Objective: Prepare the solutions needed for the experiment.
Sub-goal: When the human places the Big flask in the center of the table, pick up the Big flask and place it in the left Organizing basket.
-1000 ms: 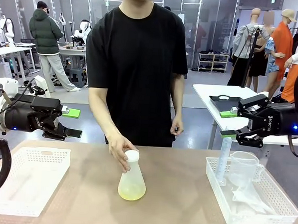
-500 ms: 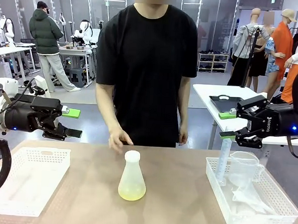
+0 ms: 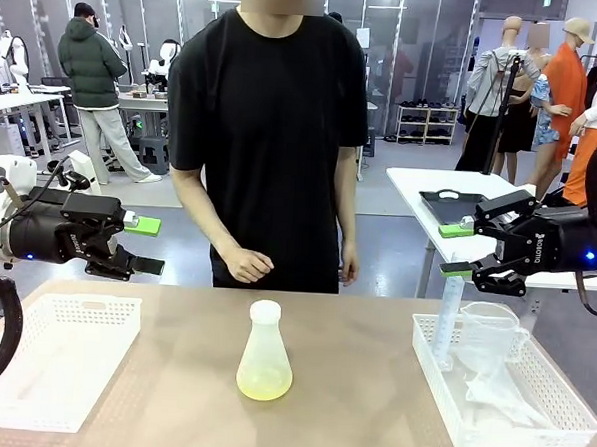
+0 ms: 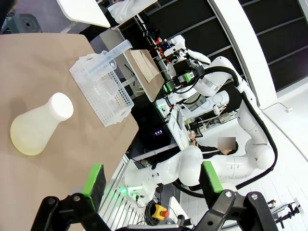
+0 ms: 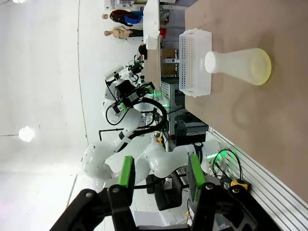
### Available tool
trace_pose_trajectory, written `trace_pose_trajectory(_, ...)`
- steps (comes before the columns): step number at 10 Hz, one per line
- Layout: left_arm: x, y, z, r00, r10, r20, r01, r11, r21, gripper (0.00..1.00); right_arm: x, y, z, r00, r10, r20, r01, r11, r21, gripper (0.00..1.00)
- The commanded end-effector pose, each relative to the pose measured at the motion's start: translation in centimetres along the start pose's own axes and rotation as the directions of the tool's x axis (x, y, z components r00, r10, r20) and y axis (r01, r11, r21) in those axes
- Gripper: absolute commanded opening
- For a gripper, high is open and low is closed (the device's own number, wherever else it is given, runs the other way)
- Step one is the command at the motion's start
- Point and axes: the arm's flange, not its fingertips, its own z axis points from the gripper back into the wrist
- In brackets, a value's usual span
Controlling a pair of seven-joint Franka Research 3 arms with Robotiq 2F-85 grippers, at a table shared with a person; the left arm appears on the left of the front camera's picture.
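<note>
A tan tabletop (image 3: 360,387) fronts a busy lab. At left, the left gripper (image 3: 145,246) lies level above a white basket's (image 3: 74,300) far edge, jaws spread wide, empty. At centre the flask (image 3: 265,347) stands upright, neck up, the solutions (image 3: 263,386) pooled in its base. The person's hand (image 3: 246,266) hangs curled behind it. At right, the right gripper (image 3: 455,249) points inward, jaws part-spread, empty.

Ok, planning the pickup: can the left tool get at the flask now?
Probably yes: the left tool is open, the flask stands alone mid-table, and the person's hand is clear of it.
</note>
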Motion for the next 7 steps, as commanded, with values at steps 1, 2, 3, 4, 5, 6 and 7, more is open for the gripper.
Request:
trace_pose_trajectory(1,0.0,0.0,0.0,1.0,0.0,0.0,0.0,1.0,0.0,1.0,0.0,0.2,0.0,1.0,0.005,-0.003,-0.005,1.0,0.008,0.56)
trace_pose_trajectory(2,0.6,0.3,-1.8,1.0,-0.022,0.005,0.022,1.0,-0.01,1.0,0.0,0.2,0.0,1.0,0.005,-0.003,-0.005,1.0,0.008,0.56)
trace_pose_trajectory(3,1.1,0.6,-3.0,0.998,-0.068,-0.015,0.068,0.997,-0.032,1.0,0.0,0.2,0.0,1.0,0.005,-0.003,-0.005,1.0,0.008,0.56)
trace_pose_trajectory(4,1.4,1.0,-4.0,0.995,-0.098,-0.032,0.097,0.995,-0.023,1.0,0.0,0.2,0.0,1.0,0.005,-0.003,-0.005,1.0,0.008,0.56)
trace_pose_trajectory(5,2.0,1.5,-5.0,0.979,-0.203,-0.006,0.203,0.979,-0.008,1.0,0.0,0.2,0.0,1.0,0.005,-0.003,-0.005,1.0,0.008,0.56)
trace_pose_trajectory(6,2.3,1.9,-5.4,0.952,-0.305,-0.012,0.305,0.952,-0.019,1.0,0.0,0.2,0.0,1.0,0.005,-0.003,-0.005,1.0,0.008,0.56)
trace_pose_trajectory(7,2.7,2.7,-5.9,0.908,-0.42,-0.015,0.418,0.907,-0.05,1.0,0.0,0.2,0.0,1.0,0.005,-0.003,-0.005,1.0,0.008,0.56)
